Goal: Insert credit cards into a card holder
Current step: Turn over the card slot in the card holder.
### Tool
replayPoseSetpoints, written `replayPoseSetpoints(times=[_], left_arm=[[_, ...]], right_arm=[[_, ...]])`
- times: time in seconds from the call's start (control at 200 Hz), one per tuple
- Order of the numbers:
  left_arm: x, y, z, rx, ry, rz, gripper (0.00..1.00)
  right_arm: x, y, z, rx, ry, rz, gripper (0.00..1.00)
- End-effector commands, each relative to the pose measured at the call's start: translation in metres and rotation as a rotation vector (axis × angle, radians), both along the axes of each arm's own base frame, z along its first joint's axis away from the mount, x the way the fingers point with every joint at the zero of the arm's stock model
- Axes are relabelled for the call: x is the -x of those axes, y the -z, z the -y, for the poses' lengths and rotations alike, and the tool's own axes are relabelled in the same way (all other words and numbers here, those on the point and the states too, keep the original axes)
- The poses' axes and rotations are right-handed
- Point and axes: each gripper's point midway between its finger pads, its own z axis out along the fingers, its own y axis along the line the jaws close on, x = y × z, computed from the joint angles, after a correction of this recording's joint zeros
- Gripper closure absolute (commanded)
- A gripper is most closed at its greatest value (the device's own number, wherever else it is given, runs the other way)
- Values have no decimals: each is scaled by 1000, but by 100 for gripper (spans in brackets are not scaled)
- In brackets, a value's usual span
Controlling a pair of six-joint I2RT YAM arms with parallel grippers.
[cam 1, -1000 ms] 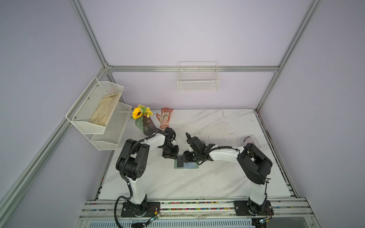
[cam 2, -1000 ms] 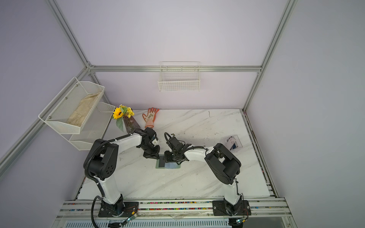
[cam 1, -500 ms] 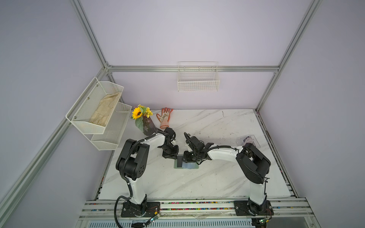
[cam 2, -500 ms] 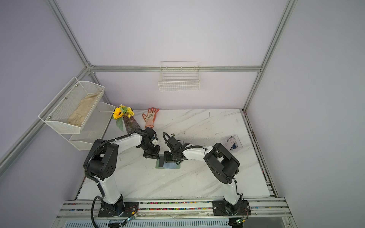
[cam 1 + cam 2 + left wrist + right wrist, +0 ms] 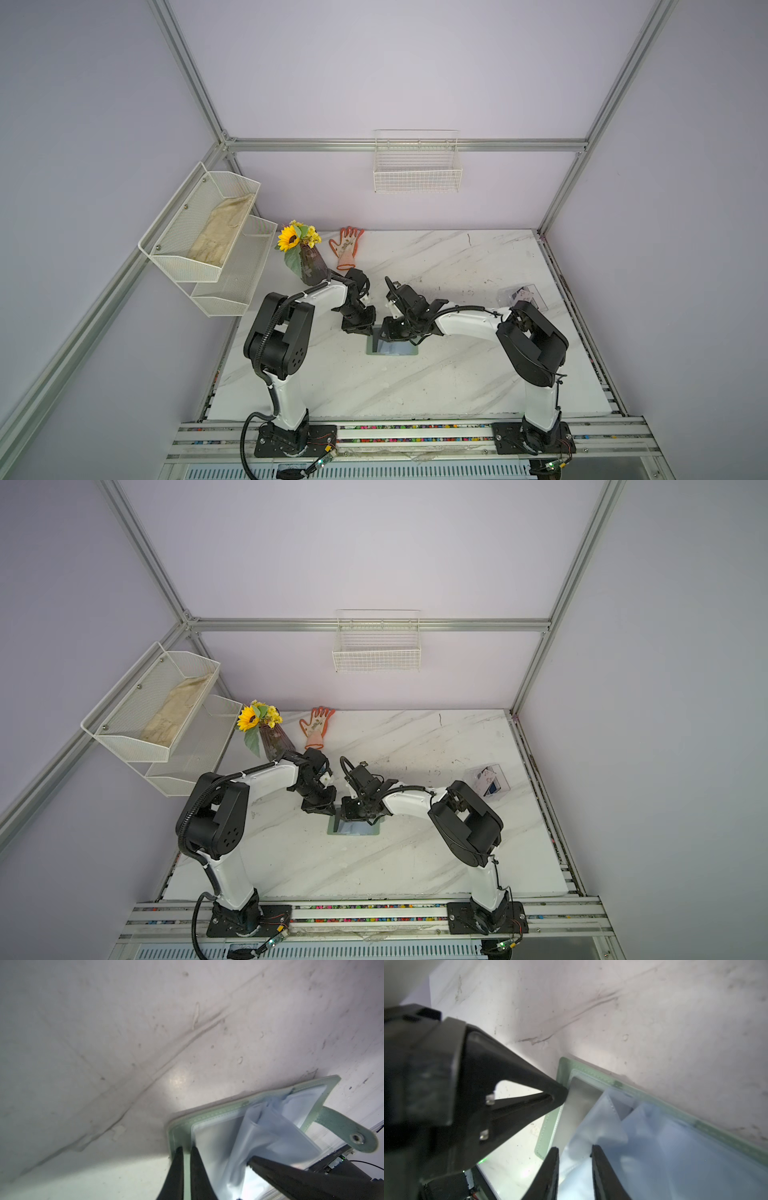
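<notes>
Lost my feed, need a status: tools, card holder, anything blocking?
Left tool shut on card holder cover edge. Right tool open, astride bunched clear sleeves. No card in either tool. Nothing else in the way.

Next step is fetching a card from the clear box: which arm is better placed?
Right. The clear box lies on the robot's right side, and the right tool only straddles a sleeve, jaws apart. The left tool is shut on the card holder, likely steadying it.
</notes>
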Motion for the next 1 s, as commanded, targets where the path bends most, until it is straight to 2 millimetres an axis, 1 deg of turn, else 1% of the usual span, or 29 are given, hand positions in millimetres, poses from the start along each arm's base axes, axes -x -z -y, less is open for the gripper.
replayPoseSetpoints(times=[0.0,0.19,0.385,0.46,0.54,0.64,0.665,0.735,0.87,0.995], left_arm=[[18,36,-8,-68,25,-74,89],[19,38,-8,-69,25,-80,89],[19,40,-8,-70,27,-85,89],[19,41,-8,-68,27,-88,89],[19,40,-8,-67,28,-87,89],[17,39,-7,-65,28,-80,89],[18,38,-7,-65,29,-79,89],[17,37,-7,-64,27,-77,89],[16,35,-6,-61,27,-73,89],[16,33,-7,-59,26,-68,89]], right_arm=[[7,-24,-11,-74,-43,21,70],[6,-25,-7,-56,-35,30,69],[10,-26,-3,-55,-35,27,69],[12,-29,-2,-66,-39,29,68],[15,-38,-4,-100,-54,36,67],[22,-59,-9,-184,-95,53,66],[23,-65,-9,-200,-95,62,66],[21,-71,-6,-194,-75,77,66],[19,-61,3,-141,-42,66,65],[17,-35,9,-70,-12,35,65]])
